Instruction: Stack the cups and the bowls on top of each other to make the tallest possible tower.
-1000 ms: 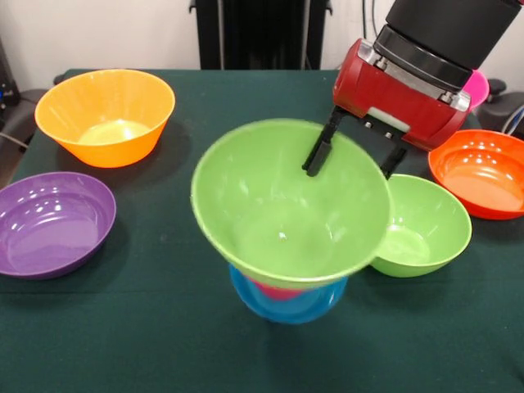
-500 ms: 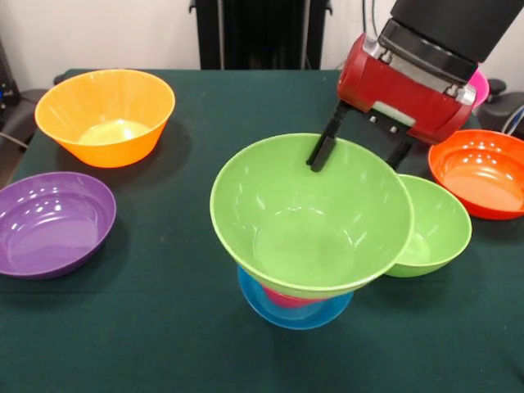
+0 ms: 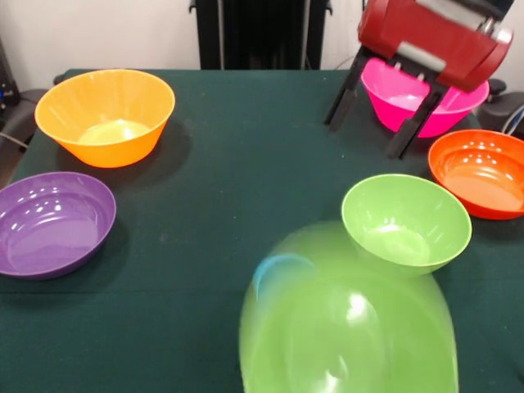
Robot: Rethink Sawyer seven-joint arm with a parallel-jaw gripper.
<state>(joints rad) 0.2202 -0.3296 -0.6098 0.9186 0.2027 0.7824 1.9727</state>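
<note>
My gripper [image 3: 374, 116] hangs open and empty at the upper right, above the table and in front of the pink bowl [image 3: 391, 101]. A large lime green bowl [image 3: 348, 323] at the bottom centre is blurred and tipped over toward the front, its outer side showing. A sliver of blue [image 3: 274, 268] peeks from behind its upper left edge. The cups are hidden behind that bowl. A second lime green bowl [image 3: 407, 221] stands upright just behind it.
A yellow-orange bowl [image 3: 106, 115] sits at the back left and a purple bowl [image 3: 53, 219] at the left edge. An orange-red bowl [image 3: 481, 169] is at the right edge.
The gripper let go of the large green bowl's rim and rose up and right. The bowl toppled off the pile toward the front.
</note>
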